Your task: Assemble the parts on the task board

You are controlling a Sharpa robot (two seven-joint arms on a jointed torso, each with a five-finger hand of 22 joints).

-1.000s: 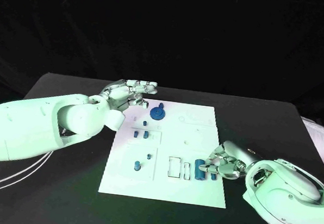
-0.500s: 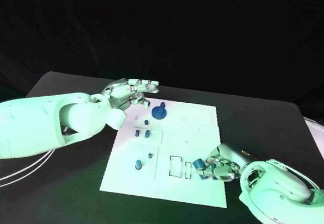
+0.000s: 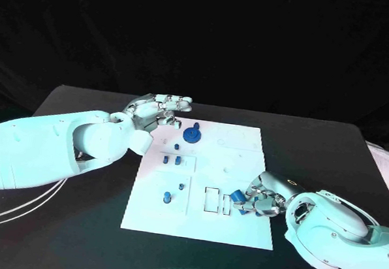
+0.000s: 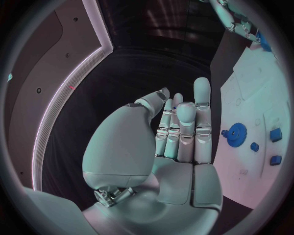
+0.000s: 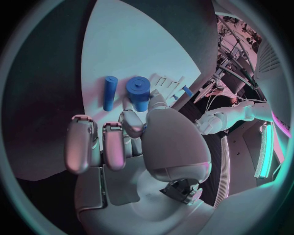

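Fingers (image 5: 136, 122) pinch blue cylinder (image 5: 139, 90) beside peg (image 5: 109, 92).

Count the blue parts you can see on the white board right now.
9: a gear and a small peg beside it at the far end, a peg below it, two blocks mid-board, a peg, a nearer peg, and two cylinders at the right hand. Others may be hidden by its fingers.

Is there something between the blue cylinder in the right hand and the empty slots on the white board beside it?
Nothing visible blocks it. The right hand pinches the thick blue cylinder just above the task board, and the rectangular slots lie right next to it. A thinner blue cylinder lies beside, on the side away from the slots.
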